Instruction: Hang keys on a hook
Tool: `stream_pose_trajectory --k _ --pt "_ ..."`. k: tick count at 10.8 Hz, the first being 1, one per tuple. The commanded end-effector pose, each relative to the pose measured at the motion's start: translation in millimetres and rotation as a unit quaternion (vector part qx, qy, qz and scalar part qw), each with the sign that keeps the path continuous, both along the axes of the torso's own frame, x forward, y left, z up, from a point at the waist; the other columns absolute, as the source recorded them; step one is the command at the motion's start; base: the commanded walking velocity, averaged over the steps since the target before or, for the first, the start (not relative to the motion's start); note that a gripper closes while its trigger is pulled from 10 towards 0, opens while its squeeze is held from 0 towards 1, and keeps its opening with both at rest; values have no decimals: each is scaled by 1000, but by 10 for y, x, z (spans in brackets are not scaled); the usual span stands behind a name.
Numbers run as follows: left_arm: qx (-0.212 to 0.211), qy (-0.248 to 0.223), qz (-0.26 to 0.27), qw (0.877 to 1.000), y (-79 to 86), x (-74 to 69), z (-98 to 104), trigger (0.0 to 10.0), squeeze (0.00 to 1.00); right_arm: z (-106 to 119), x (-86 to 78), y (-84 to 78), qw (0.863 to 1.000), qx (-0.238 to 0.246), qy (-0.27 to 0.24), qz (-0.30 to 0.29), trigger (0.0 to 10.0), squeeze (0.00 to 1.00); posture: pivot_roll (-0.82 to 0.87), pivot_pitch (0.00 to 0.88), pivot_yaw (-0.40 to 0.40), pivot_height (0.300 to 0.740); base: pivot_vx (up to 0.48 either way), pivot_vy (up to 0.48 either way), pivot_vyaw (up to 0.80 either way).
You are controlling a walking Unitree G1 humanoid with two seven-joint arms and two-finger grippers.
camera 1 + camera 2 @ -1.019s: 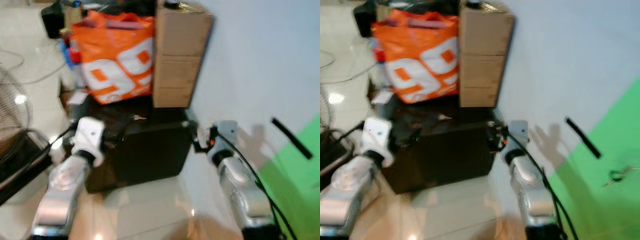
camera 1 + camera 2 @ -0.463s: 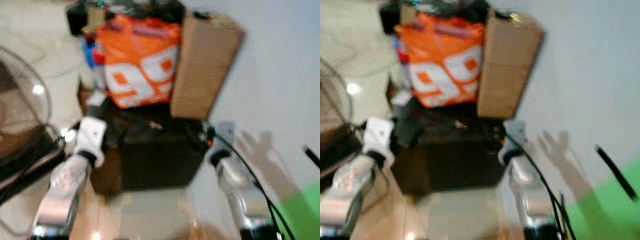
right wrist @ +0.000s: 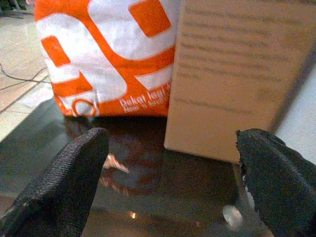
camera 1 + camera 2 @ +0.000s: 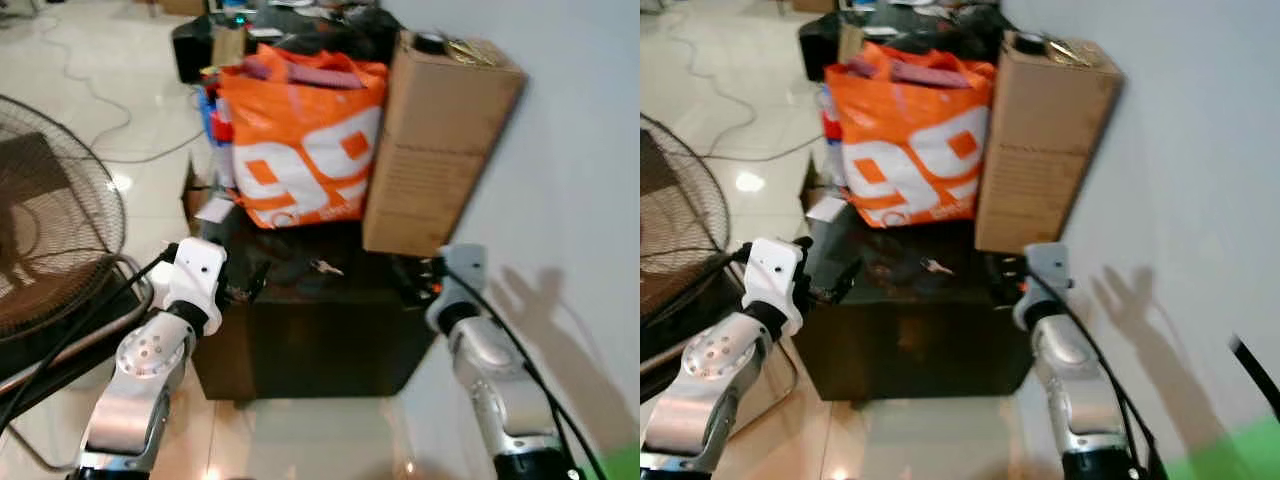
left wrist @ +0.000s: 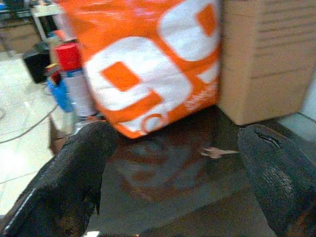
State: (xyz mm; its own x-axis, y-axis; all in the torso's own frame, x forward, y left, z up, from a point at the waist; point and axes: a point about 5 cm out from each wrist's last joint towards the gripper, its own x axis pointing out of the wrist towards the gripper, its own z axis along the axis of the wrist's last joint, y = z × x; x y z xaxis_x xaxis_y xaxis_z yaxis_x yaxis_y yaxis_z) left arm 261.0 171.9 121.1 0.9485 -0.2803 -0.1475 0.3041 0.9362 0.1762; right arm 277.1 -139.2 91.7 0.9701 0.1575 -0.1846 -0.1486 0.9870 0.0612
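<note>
- Left gripper (image 5: 168,163) had its two black fingers (image 5: 74,182) spread wide, nothing between them; it hung at the left front edge of the dark glossy cabinet (image 4: 320,330), not touching anything I could make out
- Right gripper (image 3: 168,173) was spread wide too and held nothing; it sat over the cabinet's right front corner, pointing at the stuff on top
- The keys (image 4: 326,267) lay flat on the cabinet top, just in front of the orange bag (image 4: 300,140), roughly between the two grippers; well apart from both
- The orange bag stood on the cabinet, stuffed; some pinkish things poked out the top, couldn't tell what
- A tall cardboard box (image 4: 435,140) stood right beside the bag, against the wall (image 4: 580,150); closed
- A fan (image 4: 50,250) stood off to the robot's left
</note>
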Motion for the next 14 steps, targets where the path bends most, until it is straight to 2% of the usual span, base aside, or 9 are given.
stream_pose_trajectory --k 1,5,7,14 --pt "5 -5 4 1000 39 6 37 10000 0 39 16 72 1000 3 -10 10 10000 1000 68 0 -75 740 352 0 0" --pt "4 -7 2 1000 28 5 38 10000 0 46 27 91 1000 -3 -12 26 10000 1000 71 0 -79 740 350 0 0" --pt "4 -7 1 1000 27 9 36 10000 0 41 33 86 1000 -11 -12 24 10000 1000 74 0 -83 740 349 0 800" --pt "2 -7 -1 1000 17 -5 23 10000 0 12 34 65 1000 -14 -8 17 10000 1000 82 0 -96 740 350 0 0"
